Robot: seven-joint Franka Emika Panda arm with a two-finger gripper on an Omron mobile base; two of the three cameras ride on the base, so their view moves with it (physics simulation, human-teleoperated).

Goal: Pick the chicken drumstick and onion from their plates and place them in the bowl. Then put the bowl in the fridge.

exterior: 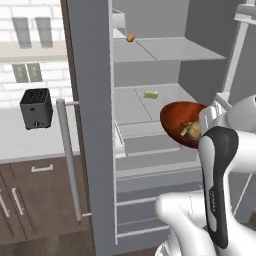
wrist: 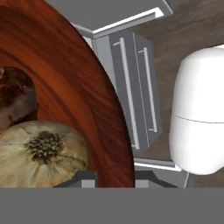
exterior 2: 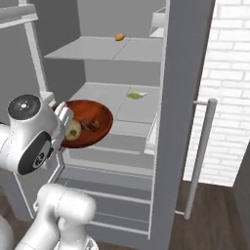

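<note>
My gripper (exterior 2: pixel 65 115) is shut on the near rim of the glossy reddish-brown bowl (exterior 2: pixel 95 115). I hold the bowl tilted in the air, just in front of the open fridge's (exterior 2: pixel 117 100) middle shelf. In the bowl lie the onion (exterior 2: pixel 73 130) and the chicken drumstick (exterior 2: pixel 90 125), side by side. The left base view shows the bowl (exterior: pixel 176 119) and onion (exterior: pixel 191 130) partly behind my forearm. In the hand view, the gripper (wrist: pixel 114 178) straddles the bowl's (wrist: pixel 78 100) rim, with the onion (wrist: pixel 39 153) and drumstick (wrist: pixel 15 98) close by. The plates are out of view.
The fridge door (exterior: pixel 90 125) stands open at the left, its bar handle (exterior: pixel 68 155) sticking out. A small orange item (exterior 2: pixel 119 36) sits on the upper shelf and a green item (exterior 2: pixel 136 95) on the middle shelf. A dark toaster (exterior: pixel 36 108) stands on the counter.
</note>
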